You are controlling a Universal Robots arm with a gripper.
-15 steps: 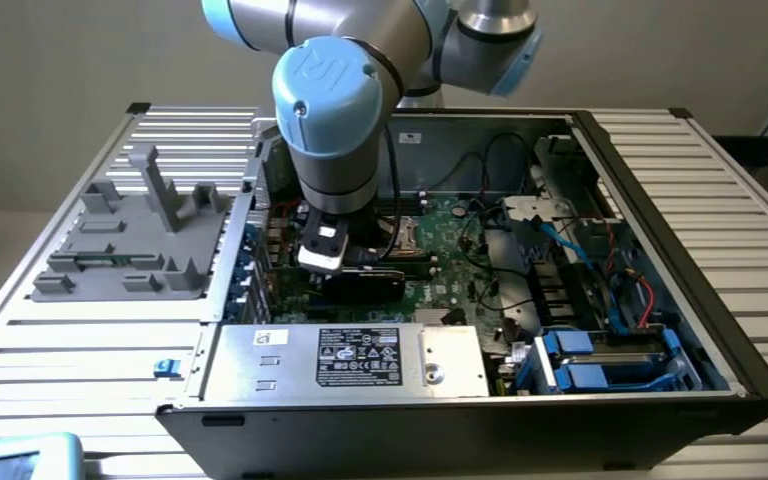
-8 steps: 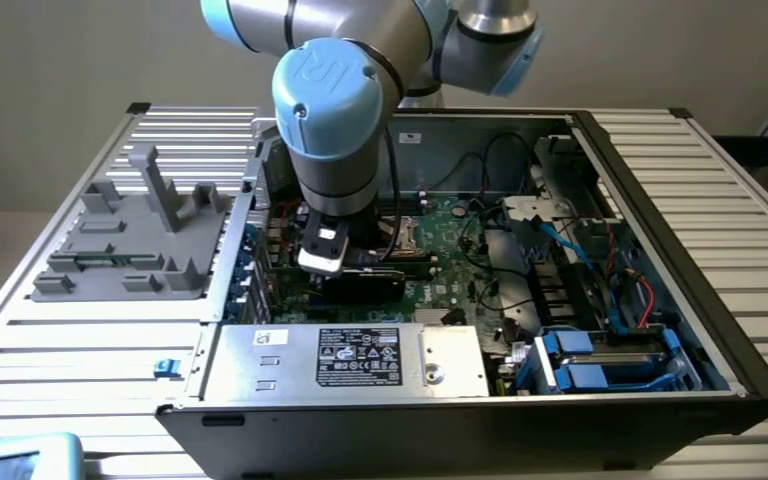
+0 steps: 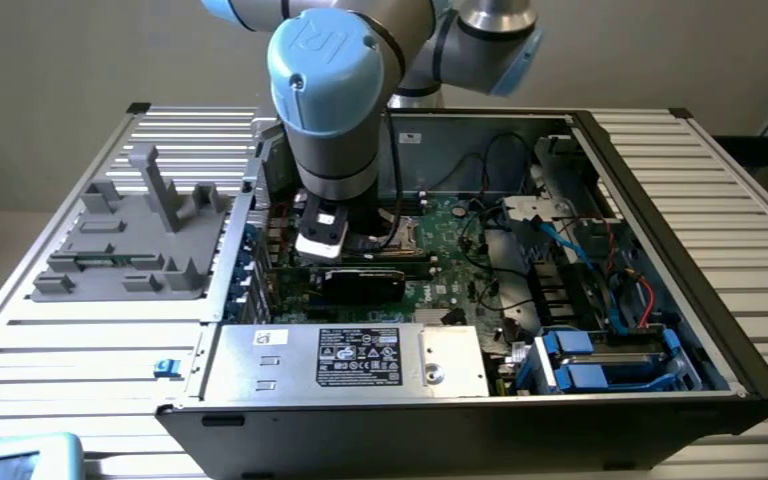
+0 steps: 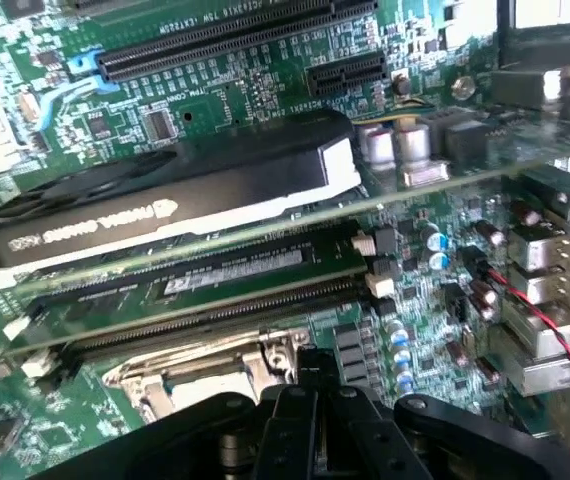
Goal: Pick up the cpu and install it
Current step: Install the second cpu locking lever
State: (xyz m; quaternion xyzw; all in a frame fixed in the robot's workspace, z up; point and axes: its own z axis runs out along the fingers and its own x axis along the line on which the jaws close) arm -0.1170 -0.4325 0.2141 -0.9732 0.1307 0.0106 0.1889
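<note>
Plainly, the exterior view shows the arm (image 3: 337, 110) reaching down into the open computer case (image 3: 664, 250) at mid-frame. Its jaws are low over the motherboard (image 3: 458, 260), just above the black graphics card (image 3: 364, 280). The power supply (image 3: 344, 355) fills the lower centre. A grey parts tray (image 3: 131, 250) sits on the table (image 3: 731, 200) at the exterior view's left. I cannot pick out the cpu from this angle.

In the wrist view the jaws are pressed together, close over the silver socket frame (image 4: 200, 375). The memory slots (image 4: 215, 290) and the graphics card lie just beyond it. No chip shows between the jaws, and I cannot tell whether the cpu already lies in the socket or is hidden beneath them.

The risks I see:
- If the chip is nipped by its thin edges, a slight tilt could seat it crooked and bend the contacts.
- Pushing down off-centre would strike the socket frame.
- With so little room, a sideways drift could knock the memory slots or the card.
- The red wire (image 4: 545, 320) nearby could snag the wrist.
</note>
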